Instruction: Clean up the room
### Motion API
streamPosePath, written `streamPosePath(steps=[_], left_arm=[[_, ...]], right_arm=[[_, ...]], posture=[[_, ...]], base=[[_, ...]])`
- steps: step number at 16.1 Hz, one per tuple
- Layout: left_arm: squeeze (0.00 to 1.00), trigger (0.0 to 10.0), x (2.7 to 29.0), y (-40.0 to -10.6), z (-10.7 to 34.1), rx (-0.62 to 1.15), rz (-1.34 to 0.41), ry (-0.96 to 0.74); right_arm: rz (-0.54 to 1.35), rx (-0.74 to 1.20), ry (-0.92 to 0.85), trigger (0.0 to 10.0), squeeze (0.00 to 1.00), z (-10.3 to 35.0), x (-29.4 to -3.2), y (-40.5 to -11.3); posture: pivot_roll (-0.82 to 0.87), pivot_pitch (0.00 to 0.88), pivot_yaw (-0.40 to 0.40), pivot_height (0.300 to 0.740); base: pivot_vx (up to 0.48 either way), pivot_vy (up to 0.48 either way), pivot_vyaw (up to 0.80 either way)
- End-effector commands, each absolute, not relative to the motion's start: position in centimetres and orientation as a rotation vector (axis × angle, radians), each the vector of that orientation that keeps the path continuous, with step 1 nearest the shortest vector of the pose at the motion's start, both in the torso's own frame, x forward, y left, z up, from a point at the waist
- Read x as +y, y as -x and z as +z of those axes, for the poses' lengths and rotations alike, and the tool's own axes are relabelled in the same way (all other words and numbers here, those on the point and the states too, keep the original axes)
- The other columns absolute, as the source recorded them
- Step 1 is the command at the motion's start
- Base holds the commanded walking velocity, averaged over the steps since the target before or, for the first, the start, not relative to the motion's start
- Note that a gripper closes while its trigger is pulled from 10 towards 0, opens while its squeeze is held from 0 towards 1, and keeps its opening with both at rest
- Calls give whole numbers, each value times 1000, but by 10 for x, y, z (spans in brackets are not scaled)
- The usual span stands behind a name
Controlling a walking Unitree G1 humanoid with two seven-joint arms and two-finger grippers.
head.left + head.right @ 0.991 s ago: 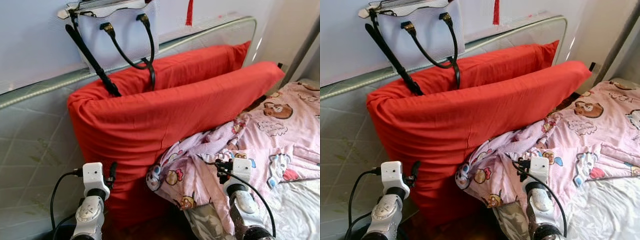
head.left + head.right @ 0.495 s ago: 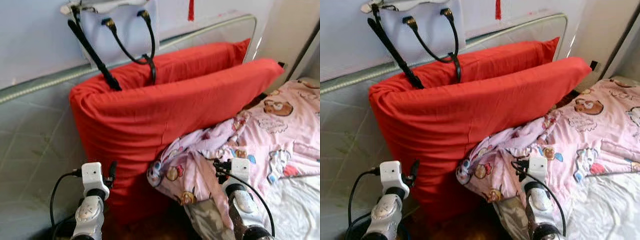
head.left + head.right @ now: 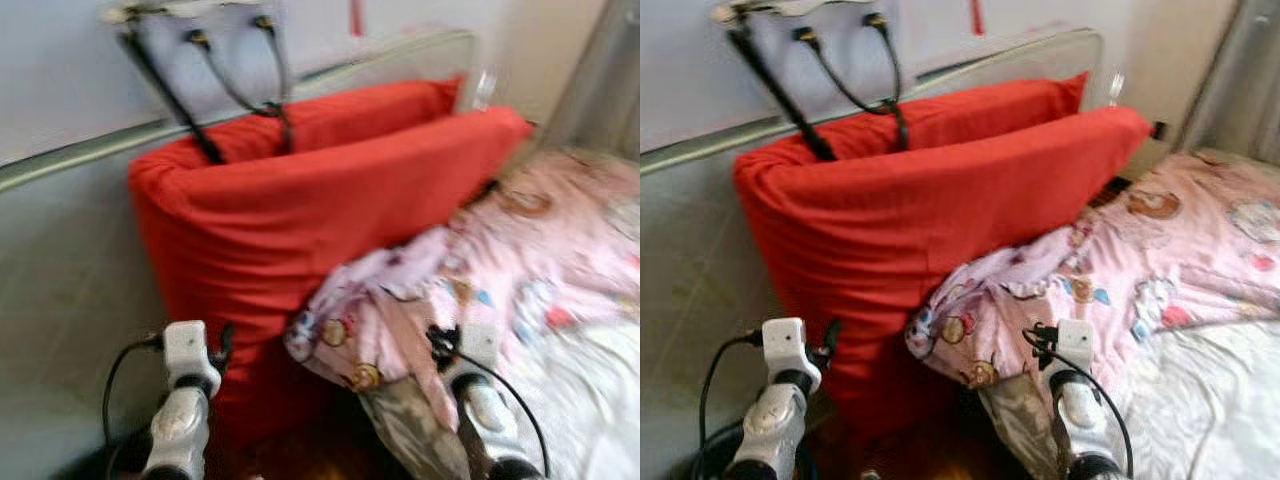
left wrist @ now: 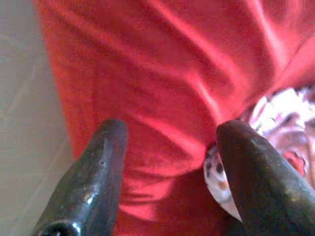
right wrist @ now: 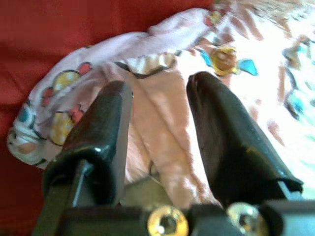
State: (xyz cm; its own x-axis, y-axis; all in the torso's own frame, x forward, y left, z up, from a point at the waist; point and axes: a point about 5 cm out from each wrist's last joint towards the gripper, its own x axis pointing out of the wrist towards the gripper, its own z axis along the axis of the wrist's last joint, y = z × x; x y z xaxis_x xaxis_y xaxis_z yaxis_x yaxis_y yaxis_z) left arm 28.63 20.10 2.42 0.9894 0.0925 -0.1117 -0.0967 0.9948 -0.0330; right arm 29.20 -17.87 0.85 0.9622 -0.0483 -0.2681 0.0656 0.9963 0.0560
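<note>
I've got both arms raised low in front of me, facing the bed. Left end effector [image 4: 167, 162] has its fingers spread wide w/ nothing between them, aimed at the red pillow [image 3: 930, 210], close but not touching as far as I can tell. That pillow stands on edge, leaning back against a mattress stood on its side, prob. propped there rather than laid flat. A bag [image 3: 810, 60] hangs behind it, straps draped over the pillow's top edge.

Right end effector [image 5: 157, 123] is also spread, empty, hovering just over the pink cartoon-print blanket [image 3: 1160, 260]. The blanket lies bunched on the bed, one crumpled corner pushed up against the pillow's lower edge, so I judge it's the thing to straighten next. Head views are blurred, cam is moving.
</note>
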Motion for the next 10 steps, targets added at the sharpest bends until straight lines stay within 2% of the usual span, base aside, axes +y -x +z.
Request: streamPosePath(steps=[1,10], left_arm=[[0,10000,204,-281,17,152,99,40],[0,10000,206,-283,19,150,100,36]], right_arm=[[-44,266,-63,10000,0,11,-174,-295],[-18,277,-69,10000,0,9,-168,-294]], posture=[[-82,0,42,670],[-75,0,45,655]], base=[[0,0,0],[0,0,0]])
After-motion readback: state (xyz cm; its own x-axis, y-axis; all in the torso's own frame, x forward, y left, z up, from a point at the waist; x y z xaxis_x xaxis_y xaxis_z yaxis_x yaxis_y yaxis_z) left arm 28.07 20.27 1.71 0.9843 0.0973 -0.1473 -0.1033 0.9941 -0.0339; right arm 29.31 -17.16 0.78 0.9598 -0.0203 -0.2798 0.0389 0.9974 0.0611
